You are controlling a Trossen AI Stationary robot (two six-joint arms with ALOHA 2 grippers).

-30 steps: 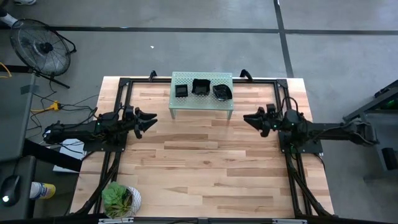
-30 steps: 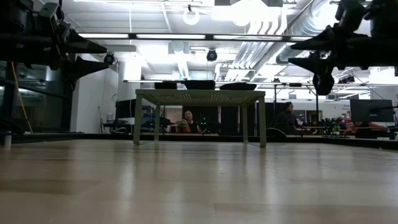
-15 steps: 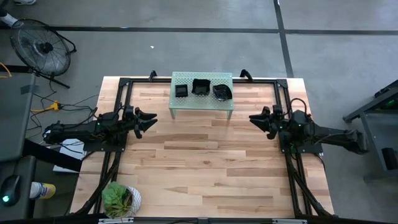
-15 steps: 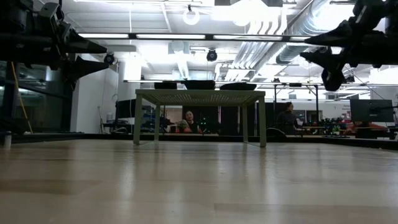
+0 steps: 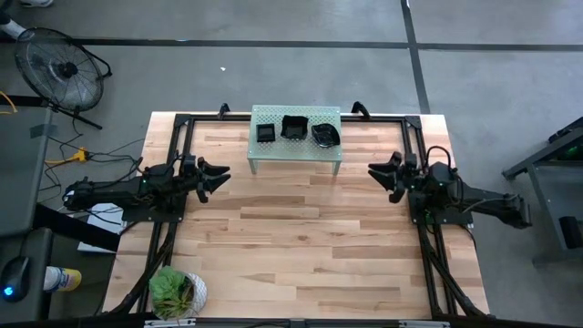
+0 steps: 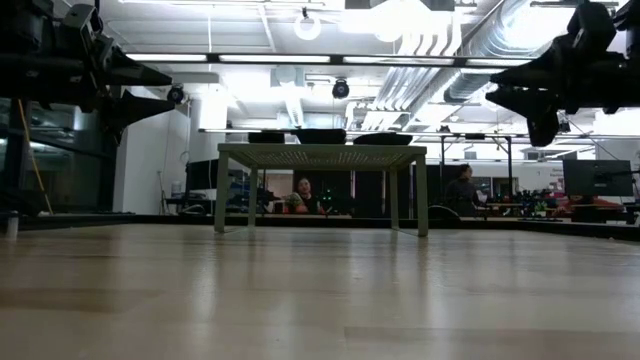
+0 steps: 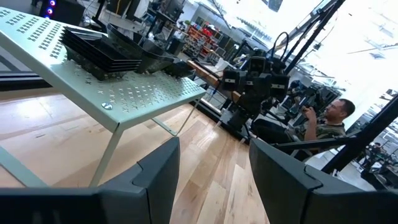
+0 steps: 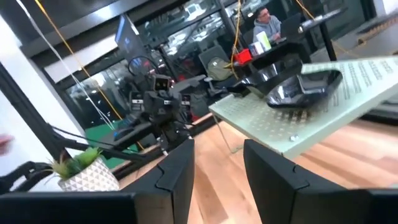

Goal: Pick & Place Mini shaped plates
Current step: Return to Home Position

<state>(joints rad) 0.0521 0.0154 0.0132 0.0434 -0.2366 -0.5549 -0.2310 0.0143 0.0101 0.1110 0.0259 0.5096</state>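
Glossy black mini shaped plates [image 5: 294, 129] sitting stacked, row running along the shelf [image 5: 273, 151] at the tabletop [image 5: 301, 239] far edge; left gripper [image 5: 224, 177], right gripper [image 5: 377, 175] hovering at side edges, fingers spread

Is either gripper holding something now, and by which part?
Nothing is held: the left gripper and right gripper are open, empty; plates sit on the shelf.

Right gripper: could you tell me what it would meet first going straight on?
Probably the left gripper, facing it across the table; the shelf seems just beside the right gripper's line, though depth is unclear.
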